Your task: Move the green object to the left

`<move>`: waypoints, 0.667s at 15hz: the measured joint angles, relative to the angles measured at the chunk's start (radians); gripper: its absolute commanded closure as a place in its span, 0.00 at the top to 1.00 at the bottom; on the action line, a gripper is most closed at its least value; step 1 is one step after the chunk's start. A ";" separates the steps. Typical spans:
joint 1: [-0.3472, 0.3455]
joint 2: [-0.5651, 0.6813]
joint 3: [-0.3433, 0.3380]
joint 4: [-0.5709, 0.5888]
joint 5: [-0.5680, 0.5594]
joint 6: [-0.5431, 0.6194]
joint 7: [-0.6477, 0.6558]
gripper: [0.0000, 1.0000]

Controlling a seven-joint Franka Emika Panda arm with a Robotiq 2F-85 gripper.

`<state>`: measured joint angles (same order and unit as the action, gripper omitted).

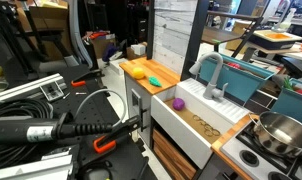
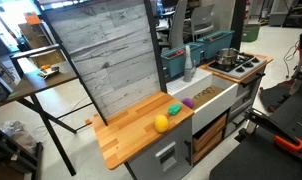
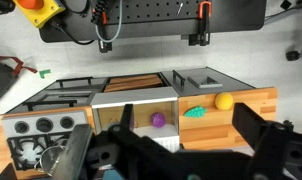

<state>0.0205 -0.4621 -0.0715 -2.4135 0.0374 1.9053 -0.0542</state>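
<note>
— Wooden counter [image 2: 126, 135] on a toy kitchen, with workshop clutter behind it. Where's the green object?

— The green object [image 2: 174, 110] lies close to the counter's sink-side edge. It is near the yellow piece [image 2: 161, 122], and the wrist view shows them not touching. The purple piece [image 2: 188, 102] sits down in the sink [image 1: 191, 128].

— How will it handle?

— My guess is a light, hard toy. It's rounded and probably slick, so a shallow pinch could squirt it out. I'd close across its narrower middle, low down near the wood.

— And the arm?

— It hangs high and well back, and the wrist view takes in the whole kitchen. The gripper [image 3: 171, 148] is spread wide and holds nothing. Its fingers [image 3: 259, 140] frame the bottom of that view. I'd expect a long descent before any grasp.
</note>
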 measured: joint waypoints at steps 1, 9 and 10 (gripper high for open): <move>0.000 0.000 0.000 0.000 0.000 0.000 0.000 1.00; 0.000 0.000 0.000 0.000 0.000 0.000 0.000 1.00; 0.000 0.000 0.000 0.000 0.000 0.000 0.000 1.00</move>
<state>0.0205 -0.4623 -0.0713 -2.4134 0.0374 1.9053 -0.0542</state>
